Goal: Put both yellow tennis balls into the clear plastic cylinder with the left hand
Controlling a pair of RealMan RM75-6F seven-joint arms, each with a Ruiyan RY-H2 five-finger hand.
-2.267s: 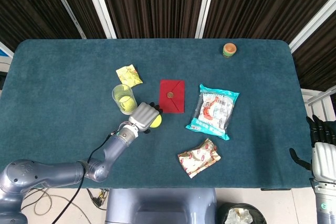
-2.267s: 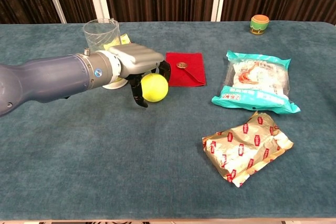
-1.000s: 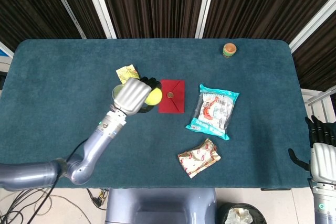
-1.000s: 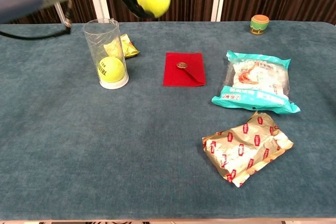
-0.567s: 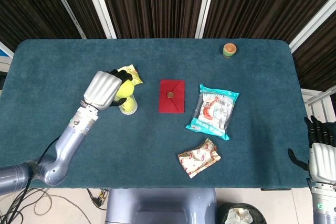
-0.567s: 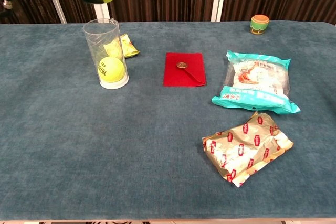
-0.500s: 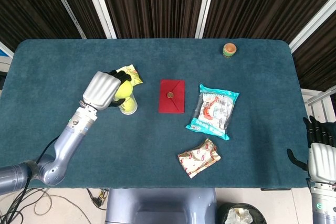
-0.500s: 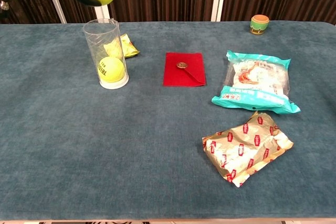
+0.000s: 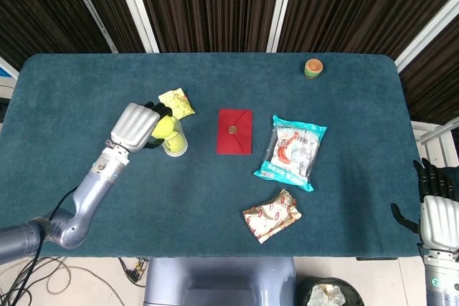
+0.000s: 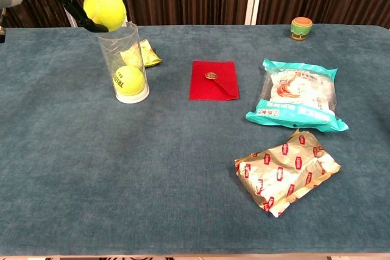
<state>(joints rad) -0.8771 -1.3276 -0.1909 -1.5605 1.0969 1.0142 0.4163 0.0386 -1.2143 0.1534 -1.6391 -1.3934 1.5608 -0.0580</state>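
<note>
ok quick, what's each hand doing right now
Left hand: holding a tennis ball at the mouth of the clear tube.
Right hand: off the table edge, holding nothing; fingers hard to make out.

A rectangular table covered in dark teal felt cloth (image 9: 86, 91) stands before a wall of dark brown ribbed panels (image 9: 208, 1) crossed by slanting white strips (image 9: 136, 5). Pale tiled floor (image 9: 387, 277) shows beyond the table's near edge, beside a round black waste bin holding crumpled paper (image 9: 328, 293).
</note>
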